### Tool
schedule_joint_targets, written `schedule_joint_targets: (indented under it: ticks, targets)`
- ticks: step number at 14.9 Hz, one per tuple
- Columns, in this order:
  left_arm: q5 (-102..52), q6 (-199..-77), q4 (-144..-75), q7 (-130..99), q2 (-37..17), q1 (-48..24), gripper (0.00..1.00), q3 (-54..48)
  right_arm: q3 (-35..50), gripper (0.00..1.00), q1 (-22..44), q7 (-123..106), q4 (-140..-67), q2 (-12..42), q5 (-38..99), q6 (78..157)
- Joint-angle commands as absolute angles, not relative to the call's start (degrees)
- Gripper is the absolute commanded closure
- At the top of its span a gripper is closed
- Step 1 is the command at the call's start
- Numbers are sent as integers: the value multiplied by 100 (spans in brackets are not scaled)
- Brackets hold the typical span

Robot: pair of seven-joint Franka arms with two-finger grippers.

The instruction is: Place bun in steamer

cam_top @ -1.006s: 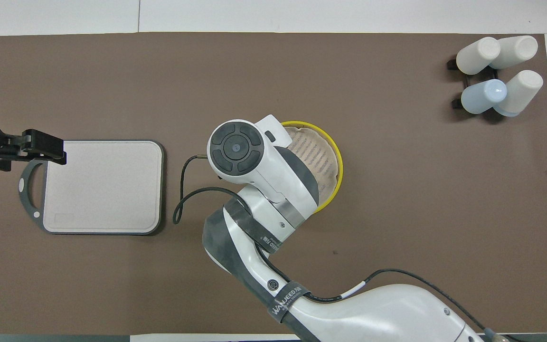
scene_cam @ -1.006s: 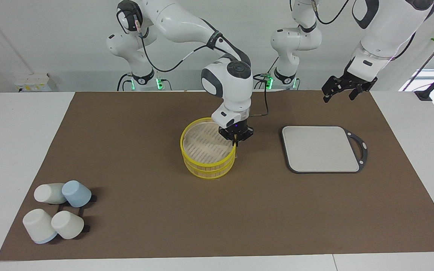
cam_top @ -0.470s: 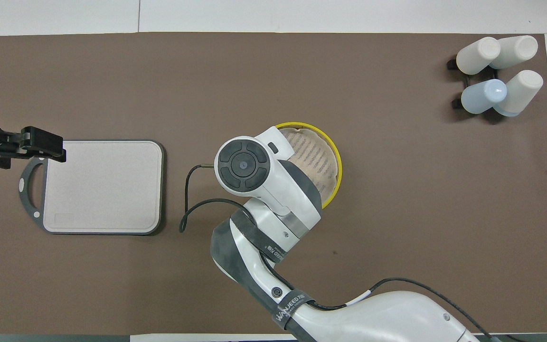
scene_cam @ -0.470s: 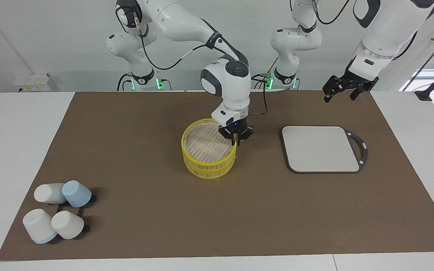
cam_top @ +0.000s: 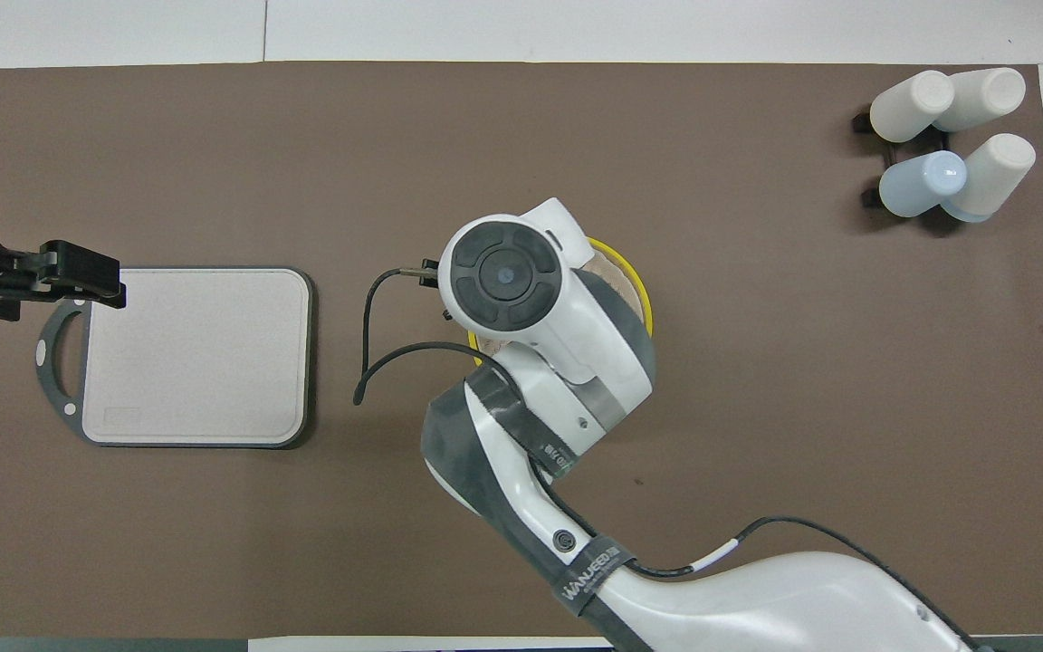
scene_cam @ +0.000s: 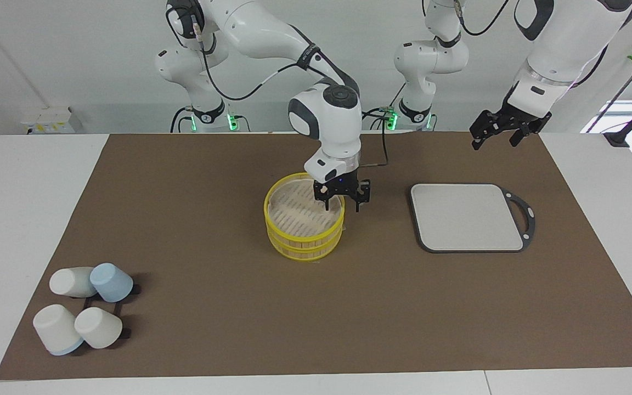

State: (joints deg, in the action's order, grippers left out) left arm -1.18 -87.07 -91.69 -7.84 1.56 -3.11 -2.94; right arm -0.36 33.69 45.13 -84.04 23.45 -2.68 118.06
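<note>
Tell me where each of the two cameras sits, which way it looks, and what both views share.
Facing view: high across the table, looking at the robots; shows both arms in part, the right gripper open at the steamer's rim, the left gripper open, waiting in the air above the mat's edge nearest the robots.
Overhead view: above the robots' end, looking steeply down; the right arm covers most of the steamer, the left gripper at the grey board's handle end.
Shared: steamer, grey board, cups, half a turn apart.
</note>
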Motion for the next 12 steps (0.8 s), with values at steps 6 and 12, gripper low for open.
schedule_joint_targets:
  ticks: [6, 12]
  targets:
    - [-185, -8807, -9167, -650, 149, -237, 0, -334, 53, 0, 1927, 2712, -8463, 705, -220, 9311]
    - [-185, -8807, -9176, -650, 149, -237, 0, -334, 166, 0, 600, 811, -8560, 1, 25, 8341]
